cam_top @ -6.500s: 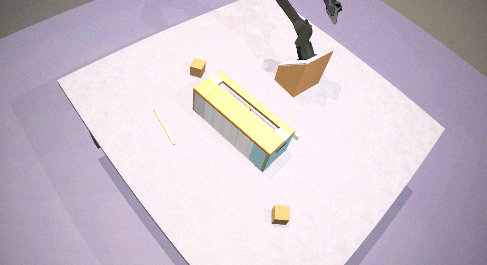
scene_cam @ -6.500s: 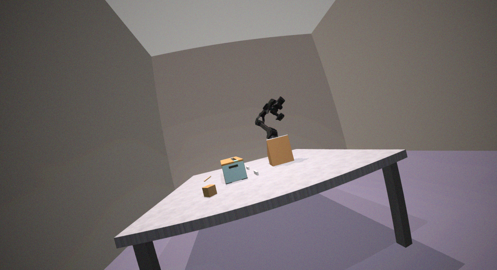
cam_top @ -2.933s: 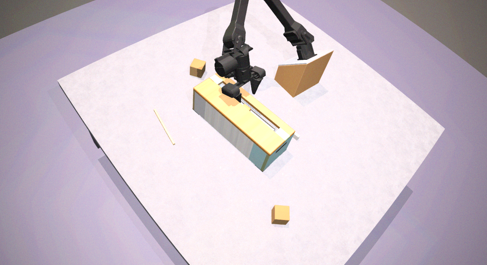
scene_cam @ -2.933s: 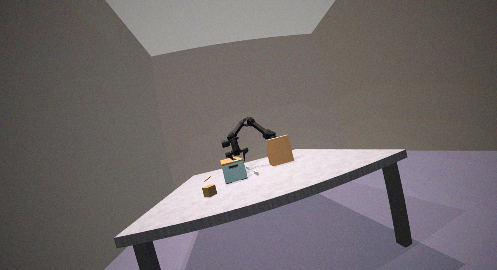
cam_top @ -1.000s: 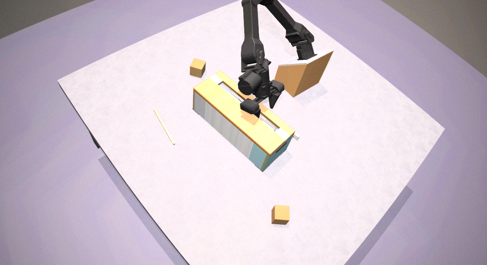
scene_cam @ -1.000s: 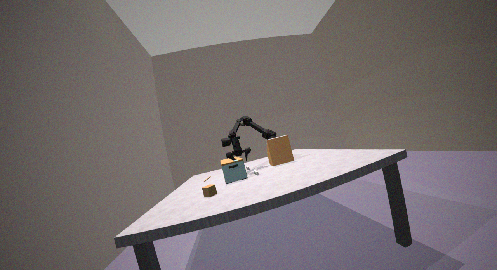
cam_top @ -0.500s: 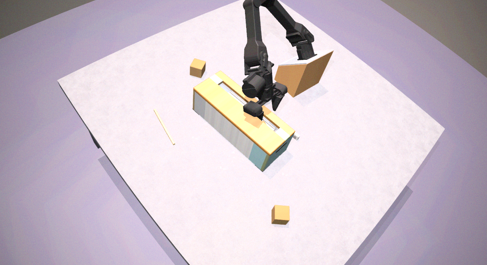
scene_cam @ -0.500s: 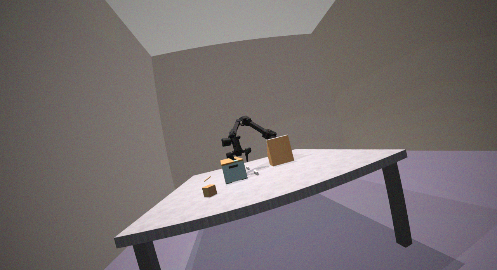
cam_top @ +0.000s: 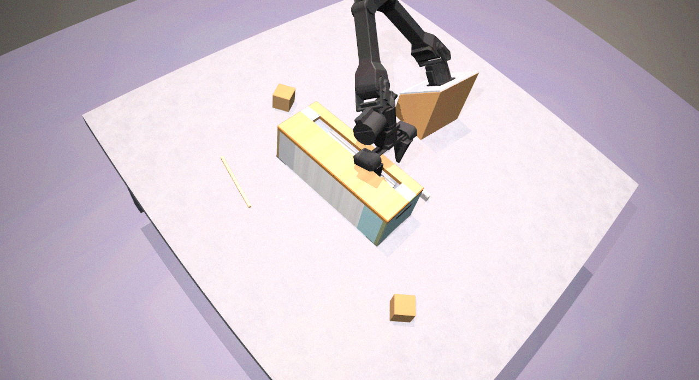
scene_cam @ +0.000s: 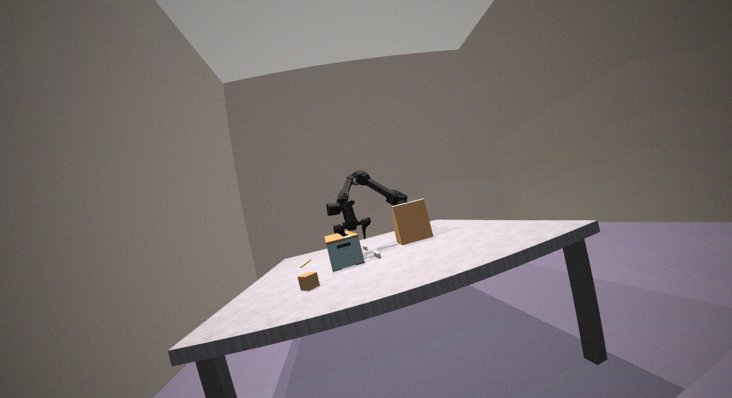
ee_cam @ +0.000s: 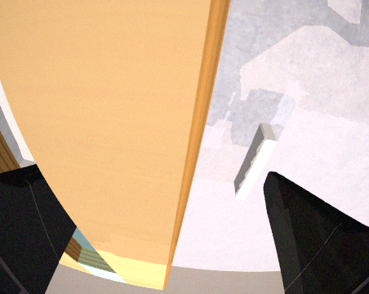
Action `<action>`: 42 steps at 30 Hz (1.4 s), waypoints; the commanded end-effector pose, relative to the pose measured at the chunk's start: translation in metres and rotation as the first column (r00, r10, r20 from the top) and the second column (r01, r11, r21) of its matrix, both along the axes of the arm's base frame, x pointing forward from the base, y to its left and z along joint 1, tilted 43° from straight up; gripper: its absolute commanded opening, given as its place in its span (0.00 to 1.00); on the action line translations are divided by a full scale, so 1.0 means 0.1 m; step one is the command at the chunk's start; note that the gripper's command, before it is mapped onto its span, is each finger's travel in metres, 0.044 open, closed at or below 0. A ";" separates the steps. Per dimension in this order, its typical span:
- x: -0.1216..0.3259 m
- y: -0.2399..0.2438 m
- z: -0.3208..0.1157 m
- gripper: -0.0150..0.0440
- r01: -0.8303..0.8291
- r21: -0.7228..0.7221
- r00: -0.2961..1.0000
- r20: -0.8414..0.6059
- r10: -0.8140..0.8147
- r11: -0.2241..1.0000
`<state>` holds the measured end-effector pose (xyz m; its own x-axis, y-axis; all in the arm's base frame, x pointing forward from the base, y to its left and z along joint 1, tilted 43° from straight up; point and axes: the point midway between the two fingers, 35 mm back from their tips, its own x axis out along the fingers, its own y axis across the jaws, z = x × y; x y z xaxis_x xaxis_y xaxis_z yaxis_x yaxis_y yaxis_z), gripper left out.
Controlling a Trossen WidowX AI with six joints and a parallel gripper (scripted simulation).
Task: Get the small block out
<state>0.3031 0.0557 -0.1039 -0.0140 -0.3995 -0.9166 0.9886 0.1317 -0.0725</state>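
The box (cam_top: 328, 154) (scene_cam: 347, 257) (ee_cam: 111, 102) stands upright, with a yellow-orange top, a long slot in the top and a teal end with a dark slit. I cannot make out the small block or the shelf; the front panel looks pale and the inside is hidden. My gripper (cam_top: 389, 166) (scene_cam: 354, 236) (ee_cam: 188, 168) is open with nothing between its fingers. It straddles the box's rear strip from above: one finger is over the slot, the other beyond the rear edge. Whether the first finger reaches into the slot is unclear.
An orange cube (cam_top: 402, 305) (scene_cam: 308, 281) and another cube (cam_top: 283, 97) lie beyond opposite ends of the box. A thin stick (cam_top: 235, 182) (scene_cam: 305, 263) lies before its front. A pale bar (cam_top: 426, 195) (scene_cam: 377, 254) lies behind it. An orange wedge (cam_top: 447, 106) (scene_cam: 413, 222) stands by my arm's base.
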 end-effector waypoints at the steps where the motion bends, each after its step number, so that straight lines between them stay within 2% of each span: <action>1: 0.00 0.05 -0.03 0.93 0.002 0.006 1.000 0.004 -0.002 1.000; 33: -0.05 0.32 -0.28 0.93 0.002 0.008 1.000 0.004 -0.002 1.000; 42: -0.09 0.70 0.23 0.93 0.001 0.004 1.000 -0.002 -0.001 1.000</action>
<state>0.2933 0.1149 -0.0939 -0.0263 -0.4039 -0.9144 0.9873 0.1326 -0.0869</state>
